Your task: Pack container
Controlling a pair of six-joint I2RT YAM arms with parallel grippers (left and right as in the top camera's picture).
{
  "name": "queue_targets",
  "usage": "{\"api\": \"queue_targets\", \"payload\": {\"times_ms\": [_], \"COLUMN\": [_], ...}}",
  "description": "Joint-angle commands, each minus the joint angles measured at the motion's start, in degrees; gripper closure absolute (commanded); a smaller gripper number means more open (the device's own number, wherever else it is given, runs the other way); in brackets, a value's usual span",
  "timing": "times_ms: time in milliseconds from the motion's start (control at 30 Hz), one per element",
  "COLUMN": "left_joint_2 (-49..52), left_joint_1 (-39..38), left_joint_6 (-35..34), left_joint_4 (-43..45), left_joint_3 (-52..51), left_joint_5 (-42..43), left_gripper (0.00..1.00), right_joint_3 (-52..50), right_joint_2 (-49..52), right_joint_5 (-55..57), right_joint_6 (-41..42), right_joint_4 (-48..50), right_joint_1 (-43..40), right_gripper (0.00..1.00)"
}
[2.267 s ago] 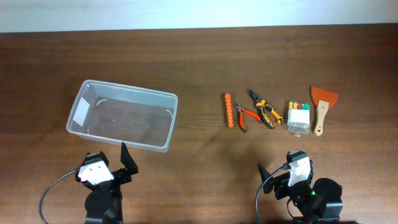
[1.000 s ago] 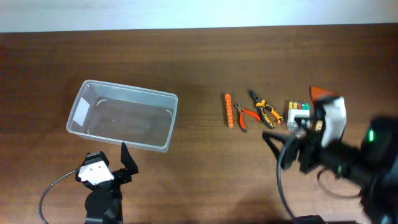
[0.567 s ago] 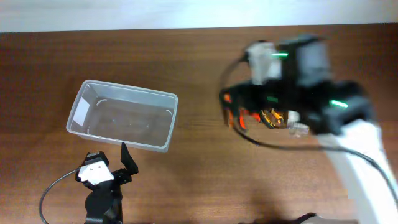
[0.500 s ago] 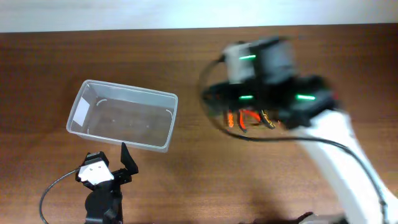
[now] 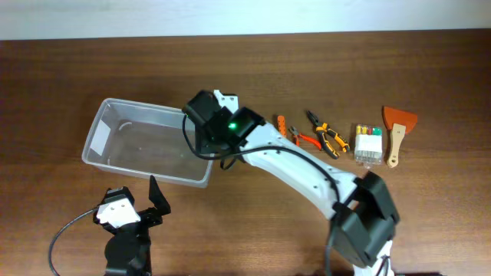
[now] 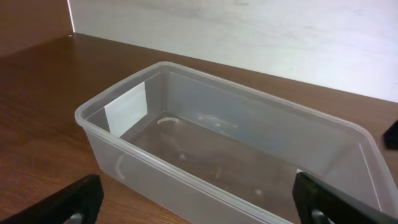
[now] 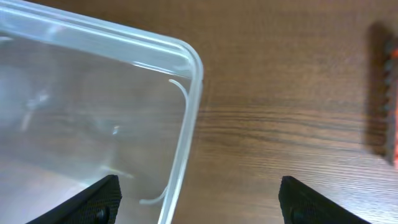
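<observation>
The container [image 5: 157, 112] is a clear, empty plastic tub on the left of the table. My right gripper [image 5: 205, 146] hovers over its right end, open and empty. In the right wrist view the open fingers [image 7: 202, 205] straddle the tub's right wall [image 7: 193, 68]. My left gripper [image 5: 153, 201] rests open and empty at the tub's near side. In the left wrist view its fingers [image 6: 199, 208] frame the tub [image 6: 205, 73]. Neither gripper touches the tub.
To the right lie an orange strip [image 5: 281, 121], also at the right wrist view's edge [image 7: 388, 93], red pliers [image 5: 307, 140], yellow-black pliers [image 5: 328, 139], a small clear box of coloured bits [image 5: 368, 143] and an orange-bladed scraper [image 5: 397, 130]. My right arm spans the table's middle.
My right arm has swung up from its rest at the front right, passed over the tools and come to the container's right end. The left arm and the tools have not moved.
</observation>
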Motion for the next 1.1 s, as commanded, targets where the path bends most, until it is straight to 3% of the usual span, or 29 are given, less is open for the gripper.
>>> {"api": "queue_targets", "payload": {"times_ms": [0, 133, 267, 333, 400, 500, 633, 767, 933, 1067], "left_joint_2": [-0.22, -0.22, -0.22, -0.22, -0.22, -0.22, -0.22, -0.22, -0.22, -0.22], "left_joint_1": [-0.22, -0.22, -0.22, -0.22, -0.22, -0.22, -0.22, -0.22, -0.22, -0.22], "left_joint_6": [0.50, 0.50, 0.50, 0.50, 0.50, 0.50, 0.50, 0.50, 0.50, 0.50], "left_joint_4": [-0.04, -0.04, -0.04, -0.04, -0.04, -0.04, -0.04, -0.04, -0.04, -0.04], "left_joint_3": [-0.22, -0.22, -0.22, -0.22, -0.22, -0.22, -0.22, -0.22, -0.22, -0.22], "left_joint_5": [-0.20, -0.20, -0.20, -0.20, -0.20, -0.20, -0.22, -0.20, -0.20, -0.20], "left_gripper": [0.01, 0.01, 0.01, 0.01, 0.01, 0.01, 0.01, 0.01, 0.01, 0.01], "right_joint_3": [0.66, 0.66, 0.66, 0.66, 0.66, 0.66, 0.66, 0.66, 0.66, 0.68], "right_joint_2": [2.78, 6.88, 8.46, 8.33, 8.13, 7.98, 7.98, 7.98, 7.98, 5.86], "right_joint_5": [1.05, -4.15, -3.74, -1.81, -0.28, 0.87, 0.87, 0.28, -8.61, -8.37], "right_joint_6": [3.96, 3.56, 3.58, 3.56, 3.50, 0.22, -11.37, -17.25, -27.80, -28.20], "right_joint_4": [1.01, 2.58, 0.37, -1.29, -3.41, -7.21, -10.86, -12.39, -12.09, -12.70], "right_joint_1": [0.59, 0.57, 0.44, -0.02, -1.09, -3.54, -8.31, -14.23, -19.02, -19.76], "right_gripper": [0.18, 0.20, 0.50, 0.56, 0.55, 0.44, 0.44, 0.44, 0.40, 0.41]}}
